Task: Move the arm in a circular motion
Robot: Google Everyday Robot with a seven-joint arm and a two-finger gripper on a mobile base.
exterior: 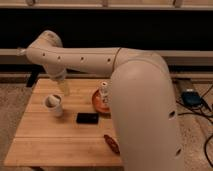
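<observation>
The hand (64, 88) shows as a tapered pale tip pointing down over the far left part of the wooden table (45, 145); whether it is wide or narrow cannot be told, and nothing is seen held in it. It hangs just above and behind a white cup (54, 104), apart from it. The cup stands on the table's left half, leaning a little.

From the hand, the arm (82, 58) rises to a rounded joint at the upper left. From there it runs rightward as a thick cream-white tube dotted with small dark holes. It bends at a large bulbous elbow and drops as a very broad segment that fills the right front of the view, hiding the table's right side.

Right of the cup a flat black object (87, 118) lies on the table. Beyond it sits a reddish-orange dish (97, 102) with a small white bottle (104, 90) upright in it, both partly cut off by the arm. Near the table's front edge a reddish item (112, 144) peeks out beside the arm.

On the speckled floor to the right lies a dark blue box (191, 97) with cables
</observation>
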